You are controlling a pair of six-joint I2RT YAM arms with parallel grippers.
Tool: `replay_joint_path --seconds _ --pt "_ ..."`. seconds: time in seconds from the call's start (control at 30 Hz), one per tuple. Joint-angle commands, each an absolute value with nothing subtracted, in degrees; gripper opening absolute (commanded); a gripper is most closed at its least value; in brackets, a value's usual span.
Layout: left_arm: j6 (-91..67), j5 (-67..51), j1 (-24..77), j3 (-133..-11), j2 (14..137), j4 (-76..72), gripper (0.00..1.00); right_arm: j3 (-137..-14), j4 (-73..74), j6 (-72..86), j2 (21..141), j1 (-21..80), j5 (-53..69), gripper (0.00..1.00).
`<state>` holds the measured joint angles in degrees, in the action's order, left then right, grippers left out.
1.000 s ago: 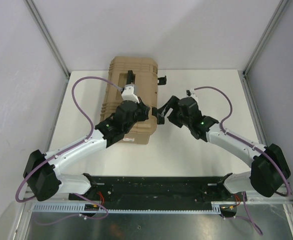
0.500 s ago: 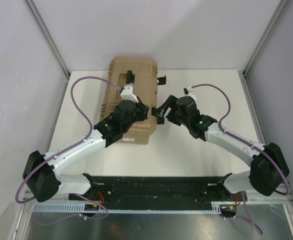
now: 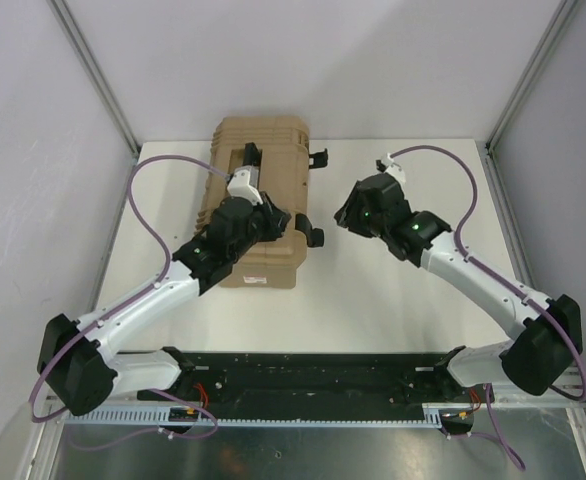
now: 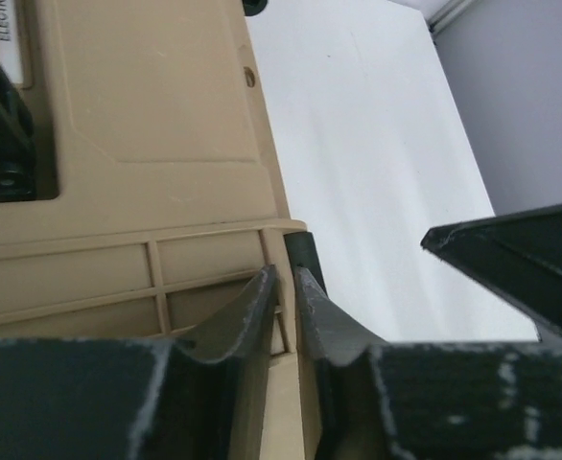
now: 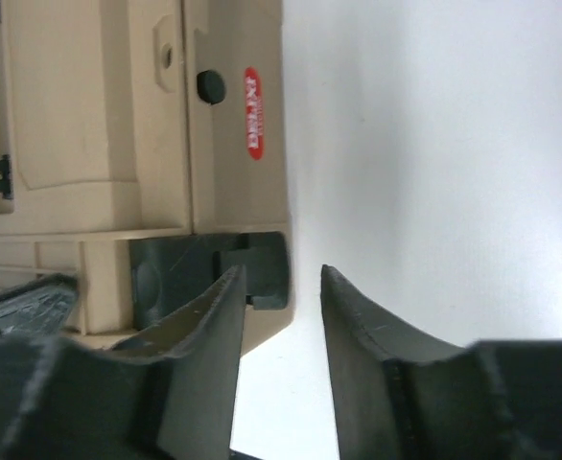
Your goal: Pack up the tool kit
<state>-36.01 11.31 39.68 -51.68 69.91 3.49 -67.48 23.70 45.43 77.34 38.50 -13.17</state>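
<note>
Closed toolbox sits back-left on the white surface, with both your claws at its right side.
Two black latches jut from its right wall, the far latch and the near latch. Your left arm lies diagonally across the lid. The left claw is clenched to a sliver of gap at the lid's right rim beside the near latch; whether it pinches the rim, can't tell. Your right arm bends in from the right, with the right claw released, nothing between its fingers, just beside the near latch.
</note>
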Motion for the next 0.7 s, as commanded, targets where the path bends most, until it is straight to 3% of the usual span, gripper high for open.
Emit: replay_joint_path --seconds 0.0,0.1,0.27,0.5,0.67 --pt "-31.49 7.7 39.09 -47.73 72.74 32.96 0.29 -72.81 35.28 42.5 78.57 37.14 -16.72 0.36" --pt "-30.31 7.47 39.08 -50.72 70.89 33.2 0.48 -74.0 38.21 41.69 80.71 37.84 -18.16 0.27" --pt "-27.82 9.54 38.95 -56.57 68.45 34.25 0.73 -76.9 41.57 39.33 85.5 39.07 -18.38 0.23" --pt "-24.55 19.94 38.88 -59.29 65.73 35.42 0.81 -83.75 43.59 33.5 95.48 40.87 -15.21 0.32" --pt "-23.96 26.84 38.7 -56.74 64.22 36.19 0.84 -89.54 45.34 31.16 101.13 41.35 -15.59 0.31"
